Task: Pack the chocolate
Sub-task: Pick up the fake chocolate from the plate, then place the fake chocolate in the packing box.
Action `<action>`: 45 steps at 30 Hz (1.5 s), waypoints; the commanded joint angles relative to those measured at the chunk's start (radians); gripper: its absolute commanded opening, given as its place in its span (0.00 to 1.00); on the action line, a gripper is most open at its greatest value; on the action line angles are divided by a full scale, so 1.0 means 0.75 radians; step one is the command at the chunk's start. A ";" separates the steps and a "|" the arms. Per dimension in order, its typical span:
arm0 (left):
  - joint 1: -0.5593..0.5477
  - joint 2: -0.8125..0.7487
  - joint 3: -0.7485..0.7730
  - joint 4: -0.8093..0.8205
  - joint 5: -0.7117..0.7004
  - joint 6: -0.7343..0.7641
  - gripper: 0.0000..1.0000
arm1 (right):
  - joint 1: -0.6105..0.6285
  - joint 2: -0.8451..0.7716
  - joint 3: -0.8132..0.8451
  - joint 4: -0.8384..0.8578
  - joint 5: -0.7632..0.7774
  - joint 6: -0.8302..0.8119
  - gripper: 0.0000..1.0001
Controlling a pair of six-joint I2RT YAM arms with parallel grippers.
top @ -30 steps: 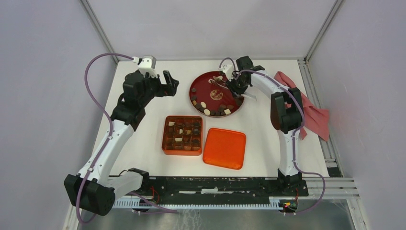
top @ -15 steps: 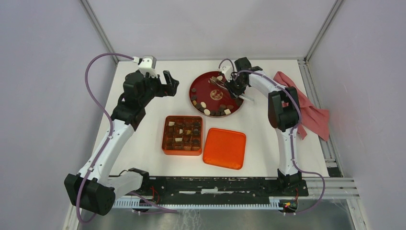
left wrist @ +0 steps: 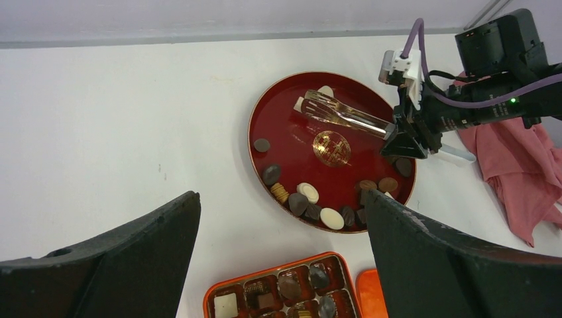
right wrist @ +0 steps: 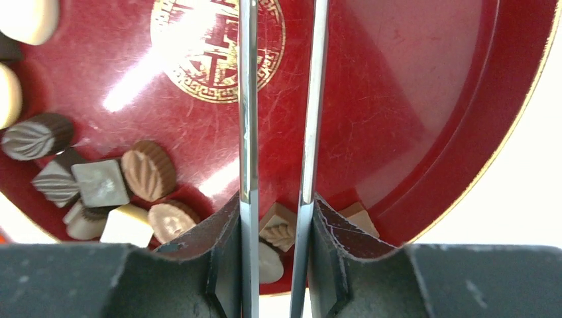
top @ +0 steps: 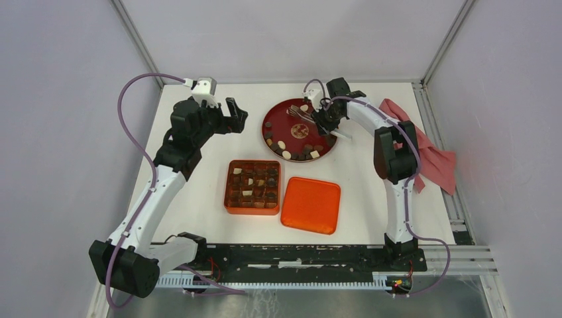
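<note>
Right gripper narrowed, squeezing tongs over plate.

You nudged the right gripper and its tongs slightly toward the red plate's far side, squeezing them narrower.

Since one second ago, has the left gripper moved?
No. The left gripper is open and at the same spot to the left of the plate rim as in both earlier top views.
</note>
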 commanded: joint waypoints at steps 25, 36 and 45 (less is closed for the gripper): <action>-0.004 0.002 -0.001 -0.006 -0.312 0.107 1.00 | 0.008 -0.666 -0.489 0.167 -0.698 -0.085 0.00; -0.004 -0.031 -0.021 0.008 -0.424 0.132 1.00 | 0.447 -0.940 -0.830 0.211 -0.399 -0.230 0.00; -0.005 -0.017 -0.021 0.001 -0.437 0.143 1.00 | 0.760 -0.830 -0.795 0.218 -0.147 -0.218 0.00</action>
